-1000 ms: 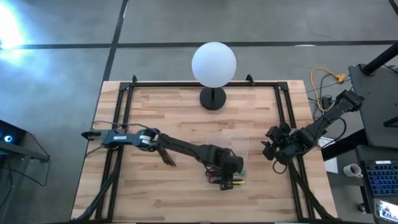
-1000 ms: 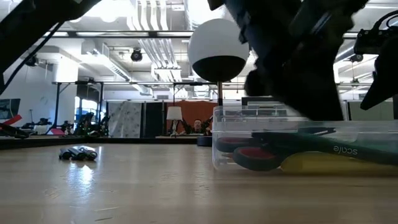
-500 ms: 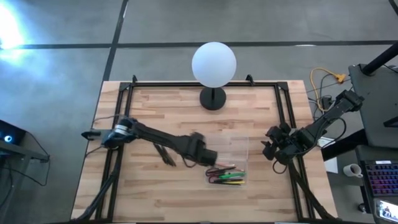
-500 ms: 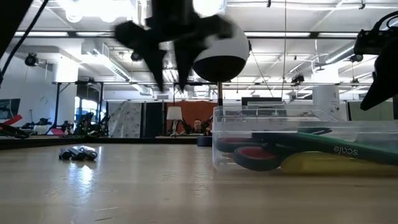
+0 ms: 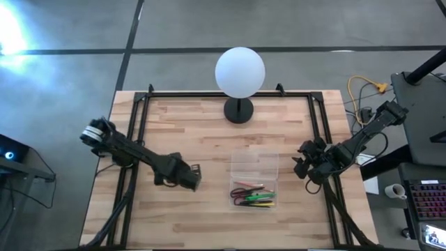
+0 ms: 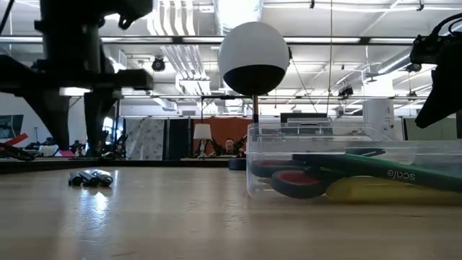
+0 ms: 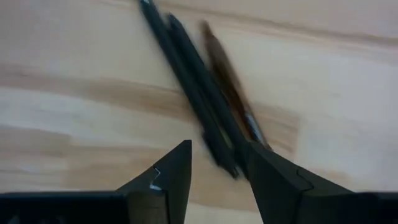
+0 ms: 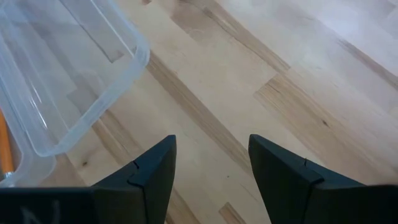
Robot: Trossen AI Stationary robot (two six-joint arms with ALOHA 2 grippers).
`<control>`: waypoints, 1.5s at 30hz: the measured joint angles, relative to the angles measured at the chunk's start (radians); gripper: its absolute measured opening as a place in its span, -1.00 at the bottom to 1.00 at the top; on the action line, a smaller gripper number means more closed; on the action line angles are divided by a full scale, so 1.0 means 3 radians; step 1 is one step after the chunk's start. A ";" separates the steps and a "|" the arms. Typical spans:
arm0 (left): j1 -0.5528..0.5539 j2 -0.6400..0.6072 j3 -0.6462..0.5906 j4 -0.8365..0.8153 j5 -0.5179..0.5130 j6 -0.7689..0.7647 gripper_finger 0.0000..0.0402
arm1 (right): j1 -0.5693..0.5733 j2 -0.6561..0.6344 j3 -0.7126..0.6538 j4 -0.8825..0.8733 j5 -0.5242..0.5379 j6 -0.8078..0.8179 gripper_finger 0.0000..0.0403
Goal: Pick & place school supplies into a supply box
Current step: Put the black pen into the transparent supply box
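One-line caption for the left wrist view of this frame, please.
Open left gripper poised over two black pens and an orange-brown pencil lying together on the wooden table.

Left gripper (image 5: 196, 176) moved off the supply box (image 5: 254, 183), fingers now open over the loose pens (image 7: 193, 87)

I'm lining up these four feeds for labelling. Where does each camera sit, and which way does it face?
High view: above the table, looking straight down; both arms, the lamp and the box show.
Low view: at table-top height, looking level across; the left gripper hangs over the pens.
Left wrist view: on the left arm, looking down past its own fingers at those pens.
Right wrist view: on the right arm, past the right gripper at bare wood.
Shared: the box shows in the high, low and right wrist views.
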 joint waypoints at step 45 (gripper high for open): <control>0.0247 -0.0026 -0.0766 0.0603 0.0048 -0.0009 -0.46 | 0.0000 0.0000 -0.0008 -0.0023 -0.0002 -0.0019 -0.05</control>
